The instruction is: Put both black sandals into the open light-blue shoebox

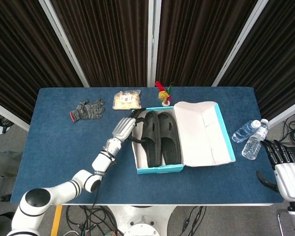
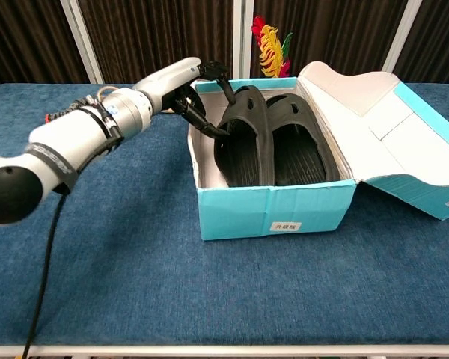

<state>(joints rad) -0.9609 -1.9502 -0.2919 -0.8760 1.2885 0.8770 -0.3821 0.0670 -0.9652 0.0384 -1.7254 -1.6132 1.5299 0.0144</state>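
The open light-blue shoebox (image 1: 160,170) (image 2: 277,213) sits mid-table, its lid (image 1: 204,135) folded out to the right. Both black sandals lie inside, side by side. The left sandal (image 1: 149,138) (image 2: 243,146) sits clear of the box's left wall; the right sandal (image 1: 170,138) (image 2: 298,146) lies flat. My left hand (image 1: 124,127) (image 2: 188,86) reaches over the box's left rim, and its fingertips (image 2: 215,129) pinch the left sandal's far edge. My right hand (image 1: 286,169) hangs off the table's right front corner, fingers apart, holding nothing.
A grey glove (image 1: 87,109) and a snack bag (image 1: 127,100) lie at the back left. A red-and-yellow toy (image 1: 162,93) (image 2: 268,45) stands just behind the box. Two water bottles (image 1: 250,135) lie near the right edge.
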